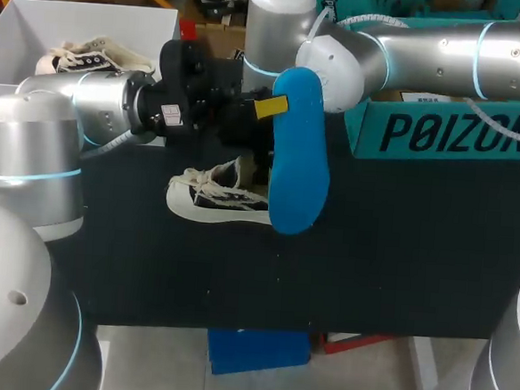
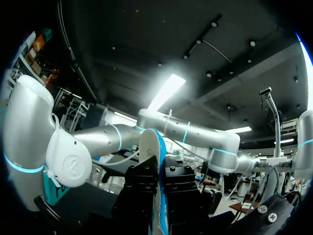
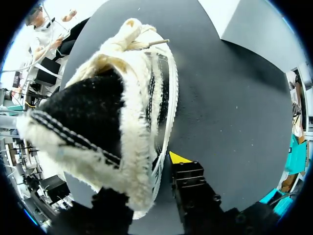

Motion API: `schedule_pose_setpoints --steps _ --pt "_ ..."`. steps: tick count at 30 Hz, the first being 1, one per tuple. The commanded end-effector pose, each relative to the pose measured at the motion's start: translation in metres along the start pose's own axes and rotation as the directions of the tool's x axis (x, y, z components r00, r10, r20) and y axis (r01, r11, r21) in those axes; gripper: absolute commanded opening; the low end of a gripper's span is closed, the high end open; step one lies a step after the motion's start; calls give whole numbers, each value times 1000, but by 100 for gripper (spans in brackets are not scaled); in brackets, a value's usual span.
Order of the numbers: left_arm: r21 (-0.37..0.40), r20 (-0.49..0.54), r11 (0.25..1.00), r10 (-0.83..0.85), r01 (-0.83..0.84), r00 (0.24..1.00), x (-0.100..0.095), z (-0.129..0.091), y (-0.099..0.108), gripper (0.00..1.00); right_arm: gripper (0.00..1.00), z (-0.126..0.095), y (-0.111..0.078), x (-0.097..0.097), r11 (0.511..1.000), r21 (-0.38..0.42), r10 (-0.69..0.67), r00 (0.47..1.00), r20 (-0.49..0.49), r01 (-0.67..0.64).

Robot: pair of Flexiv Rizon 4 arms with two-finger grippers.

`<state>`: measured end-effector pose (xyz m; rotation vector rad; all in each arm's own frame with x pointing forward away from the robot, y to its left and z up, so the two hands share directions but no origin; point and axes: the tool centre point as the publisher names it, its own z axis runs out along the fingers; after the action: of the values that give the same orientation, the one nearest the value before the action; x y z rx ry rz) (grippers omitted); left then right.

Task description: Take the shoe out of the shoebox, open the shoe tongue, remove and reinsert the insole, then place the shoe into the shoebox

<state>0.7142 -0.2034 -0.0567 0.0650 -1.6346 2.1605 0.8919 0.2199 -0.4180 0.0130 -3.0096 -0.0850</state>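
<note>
A blue insole [image 1: 297, 153] hangs upright above the table, with my left gripper [image 1: 264, 110] shut on its upper end. In the left wrist view the insole [image 2: 157, 161] stands edge-on, pinched between the black fingers [image 2: 142, 196]. Below it a cream and black shoe [image 1: 213, 196] lies on the black table. My right gripper [image 3: 149, 176] straddles the shoe's side wall [image 3: 146, 122] near the heel: the yellow-tipped finger [image 3: 178, 159] is against the outer sole and the other finger is tucked under the collar. The white shoebox [image 1: 22, 18] stands at the far left.
A second shoe [image 1: 91, 56] lies in the white shoebox. A teal box [image 1: 452, 128] stands at the far right of the black table [image 1: 398, 258]. My two arms cross closely above the shoe.
</note>
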Motion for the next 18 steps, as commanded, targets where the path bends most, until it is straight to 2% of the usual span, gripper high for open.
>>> schedule_pose_setpoints --steps 1,16,17,18 --pt "0 3 1000 1 -1 1000 0 1 1 0 0 0 0 1 1000 0 1 1000 2 -1" --pt "0 3 1000 1 -1 1000 0 1 1 0 0 0 0 1 1000 0 1 1000 2 -1" --pt "0 3 1000 1 -1 1000 0 1 1 0 0 1 -5 6 999 6 -49 999 -14 49" --pt "0 3 1000 1 -1 1000 0 1 1 0 0 1 -6 9 999 9 -34 999 -11 34"
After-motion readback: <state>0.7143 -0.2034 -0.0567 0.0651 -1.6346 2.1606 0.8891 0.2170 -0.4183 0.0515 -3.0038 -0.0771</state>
